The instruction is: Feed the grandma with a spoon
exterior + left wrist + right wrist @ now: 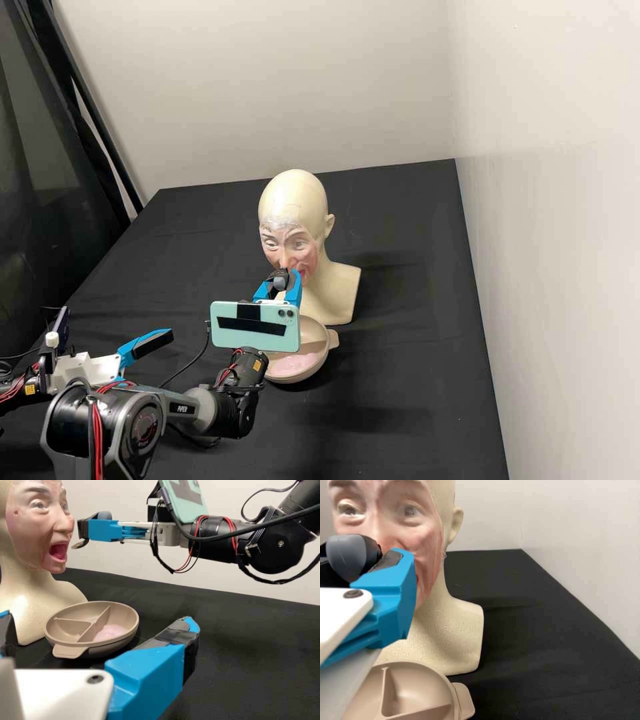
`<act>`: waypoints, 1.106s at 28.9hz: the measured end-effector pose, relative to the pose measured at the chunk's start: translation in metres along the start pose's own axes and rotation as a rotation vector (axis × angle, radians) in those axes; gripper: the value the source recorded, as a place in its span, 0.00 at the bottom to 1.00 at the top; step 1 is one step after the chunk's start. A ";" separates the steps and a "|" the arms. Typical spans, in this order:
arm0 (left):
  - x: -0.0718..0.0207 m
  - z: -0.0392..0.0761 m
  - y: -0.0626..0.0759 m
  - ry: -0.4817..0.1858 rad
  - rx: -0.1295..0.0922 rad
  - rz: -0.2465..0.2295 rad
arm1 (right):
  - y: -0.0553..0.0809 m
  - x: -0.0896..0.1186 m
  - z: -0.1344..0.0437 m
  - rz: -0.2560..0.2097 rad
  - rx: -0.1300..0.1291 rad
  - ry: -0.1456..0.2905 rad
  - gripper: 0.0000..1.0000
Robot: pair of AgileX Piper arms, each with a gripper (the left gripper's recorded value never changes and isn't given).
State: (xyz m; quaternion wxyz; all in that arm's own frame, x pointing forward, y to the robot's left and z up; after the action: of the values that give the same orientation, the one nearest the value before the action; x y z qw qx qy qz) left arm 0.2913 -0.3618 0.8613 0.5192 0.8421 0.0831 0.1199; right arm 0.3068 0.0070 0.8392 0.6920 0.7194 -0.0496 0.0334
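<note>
The grandma is a pale mannequin head (295, 227) with an open mouth (59, 551), standing mid-bench. My right gripper (283, 280) is held right in front of that mouth, shut on the spoon's thick grey handle (350, 555). The spoon's tip (80, 543) hangs just short of the lips. A beige divided bowl (317, 340) with pink food (112, 630) in one compartment sits at the foot of the bust, below the right gripper. My left gripper (113, 327) rests low at the near left, open and holding nothing, its fingers (170, 645) wide apart.
A mint-green phone (255, 325) is strapped on the right arm's wrist, with cables trailing behind it. A white wall runs along the bench's right edge (477, 300). Dark panels stand at the left. Bare black cloth lies right of the bust.
</note>
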 end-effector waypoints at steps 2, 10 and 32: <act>0.0003 0.000 -0.001 0.001 0.000 -0.003 | -0.001 0.002 0.000 0.006 -0.006 -0.004 0.00; 0.0008 0.001 -0.001 -0.001 -0.003 -0.001 | -0.001 0.007 -0.002 0.009 -0.013 0.005 0.00; 0.0032 0.002 -0.002 -0.002 -0.005 -0.004 | -0.001 0.011 -0.003 0.017 -0.020 0.000 0.00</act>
State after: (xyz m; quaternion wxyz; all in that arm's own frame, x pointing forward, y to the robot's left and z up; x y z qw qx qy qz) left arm 0.2950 -0.3619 0.8589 0.5215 0.8409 0.0837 0.1182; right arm 0.3183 0.0099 0.8399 0.6989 0.7119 -0.0563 0.0388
